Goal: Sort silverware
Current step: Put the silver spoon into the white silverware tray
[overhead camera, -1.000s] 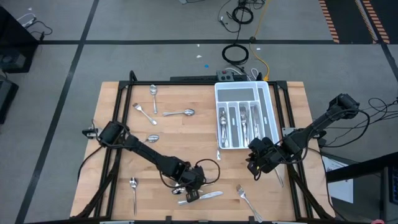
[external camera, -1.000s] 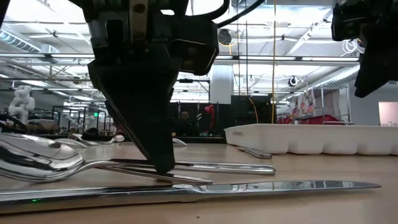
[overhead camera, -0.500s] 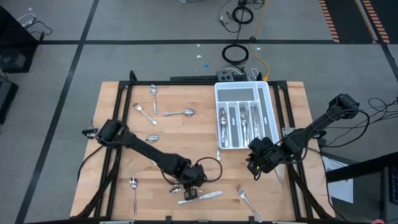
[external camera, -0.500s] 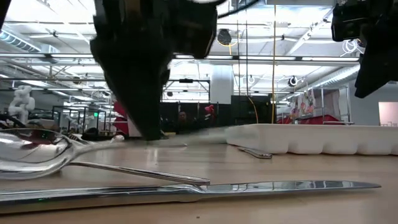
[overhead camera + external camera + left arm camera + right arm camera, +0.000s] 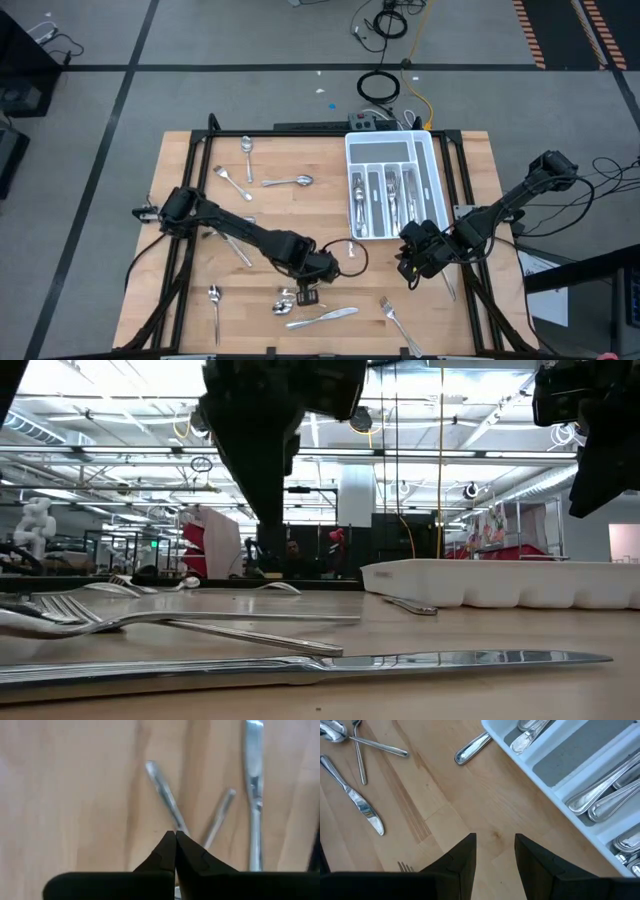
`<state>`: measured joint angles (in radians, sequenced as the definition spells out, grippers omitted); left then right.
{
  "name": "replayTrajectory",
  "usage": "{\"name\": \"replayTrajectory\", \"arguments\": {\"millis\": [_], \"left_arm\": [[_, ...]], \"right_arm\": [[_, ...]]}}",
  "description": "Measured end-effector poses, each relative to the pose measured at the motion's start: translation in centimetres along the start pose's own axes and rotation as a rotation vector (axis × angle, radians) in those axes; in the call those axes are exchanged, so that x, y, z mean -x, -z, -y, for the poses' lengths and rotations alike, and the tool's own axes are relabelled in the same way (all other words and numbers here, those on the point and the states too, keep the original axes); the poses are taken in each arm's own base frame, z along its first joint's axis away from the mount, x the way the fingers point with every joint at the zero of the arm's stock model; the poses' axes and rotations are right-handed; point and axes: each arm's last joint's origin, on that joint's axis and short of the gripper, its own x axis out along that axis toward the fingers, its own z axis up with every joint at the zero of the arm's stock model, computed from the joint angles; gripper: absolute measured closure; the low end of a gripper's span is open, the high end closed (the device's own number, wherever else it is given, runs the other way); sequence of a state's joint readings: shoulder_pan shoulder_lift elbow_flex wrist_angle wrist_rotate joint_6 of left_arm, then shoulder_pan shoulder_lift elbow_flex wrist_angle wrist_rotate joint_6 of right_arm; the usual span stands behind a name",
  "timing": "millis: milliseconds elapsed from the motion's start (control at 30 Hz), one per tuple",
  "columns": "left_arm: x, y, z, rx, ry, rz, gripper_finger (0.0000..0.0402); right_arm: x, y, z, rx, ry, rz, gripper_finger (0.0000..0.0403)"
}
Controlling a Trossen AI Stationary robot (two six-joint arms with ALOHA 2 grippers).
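One handle beside tray

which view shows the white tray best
The high view: the white compartmented plastic cutlery tray shows whole, its slots visible. The low view gives only its side wall; the right wrist view one corner; the left wrist view none.

Blurred silverware, partly cut off
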<state>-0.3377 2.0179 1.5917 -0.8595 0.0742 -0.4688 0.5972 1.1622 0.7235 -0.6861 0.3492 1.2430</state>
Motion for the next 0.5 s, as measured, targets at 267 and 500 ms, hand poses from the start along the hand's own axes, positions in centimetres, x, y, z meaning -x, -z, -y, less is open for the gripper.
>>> {"name": "replayTrajectory", "arguments": {"millis": [267, 500], "left_arm": [[-0.3, 1.0, 0.4, -0.018, -0.033, -0.054, 0.0343], [-1.1, 1.5, 0.5, -0.017, 0.013, -0.079, 0.027]], "right_arm": [[0.0, 0.0, 0.1, -0.051, 0.006, -0.005, 0.0264], [0.0, 0.1, 0.2, -0.046, 0.023, -0.008, 0.022]]}}
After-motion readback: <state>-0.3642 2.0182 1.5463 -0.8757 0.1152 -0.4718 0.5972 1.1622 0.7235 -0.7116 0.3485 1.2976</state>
